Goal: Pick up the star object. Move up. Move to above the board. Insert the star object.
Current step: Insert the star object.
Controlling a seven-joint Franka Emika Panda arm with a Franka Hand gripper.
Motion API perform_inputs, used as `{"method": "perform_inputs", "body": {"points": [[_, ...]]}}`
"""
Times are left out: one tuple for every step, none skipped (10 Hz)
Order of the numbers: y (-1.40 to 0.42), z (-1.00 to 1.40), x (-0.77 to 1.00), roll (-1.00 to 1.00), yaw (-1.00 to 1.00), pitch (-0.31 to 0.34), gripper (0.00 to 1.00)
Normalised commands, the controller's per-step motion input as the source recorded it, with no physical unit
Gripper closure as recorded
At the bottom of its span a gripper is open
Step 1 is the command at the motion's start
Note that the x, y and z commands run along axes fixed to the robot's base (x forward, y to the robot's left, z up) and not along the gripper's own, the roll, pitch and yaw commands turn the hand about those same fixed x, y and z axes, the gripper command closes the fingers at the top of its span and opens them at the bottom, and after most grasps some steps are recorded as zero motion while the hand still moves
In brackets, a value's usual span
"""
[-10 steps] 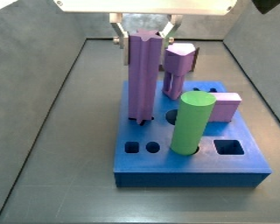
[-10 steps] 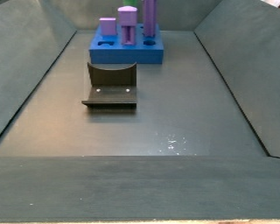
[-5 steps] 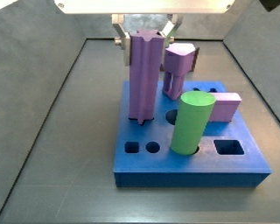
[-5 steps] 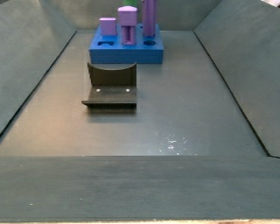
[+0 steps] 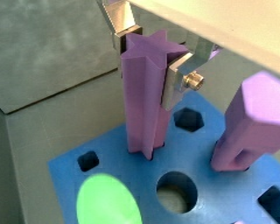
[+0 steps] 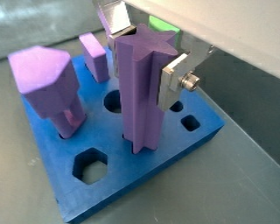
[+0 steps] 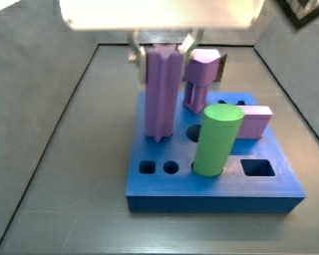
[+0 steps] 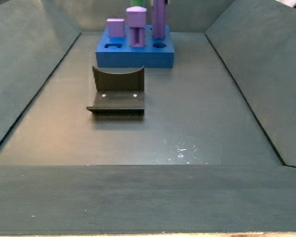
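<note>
Gripper (image 5: 154, 54): fingers clamp the star object (image 5: 147, 96) between them.
Board (image 5: 78, 173): below the fingers.
Progress: insertion apparently underway; release remains.

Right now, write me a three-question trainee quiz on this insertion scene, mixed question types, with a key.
1. True or false: the gripper is shut on the star object.
2. Multiple choice: where is the star object's lower end? A) on the grey floor B) at the top of the board C) on the fixture
3. Fill in: the green cylinder stands in the ____.

Key:
1. True; the silver fingers clamp its upper part.
2. B
3. board
</note>
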Motion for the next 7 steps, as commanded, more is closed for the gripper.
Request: {"method": "perform_inputs", "body": {"points": [[-0.03, -0.54, 0.0, 0.0, -0.1, 0.0, 1.0], [-0.05, -0.64, 0.0, 0.05, -0.06, 0.0, 1.0], [-0.05, -0.61, 0.01, 0.07, -0.01, 0.0, 1.0], [-0.04, -0.43, 0.0, 0.0, -0.01, -0.046, 1.0], [0.0, -0.09, 0.0, -0.05, 0.0, -0.067, 1.0], [0.0, 0.0, 0.0, -0.01, 0.0, 0.0, 1.0], [0.0, 0.0, 0.0, 0.0, 0.0, 0.0, 1.0]]}}
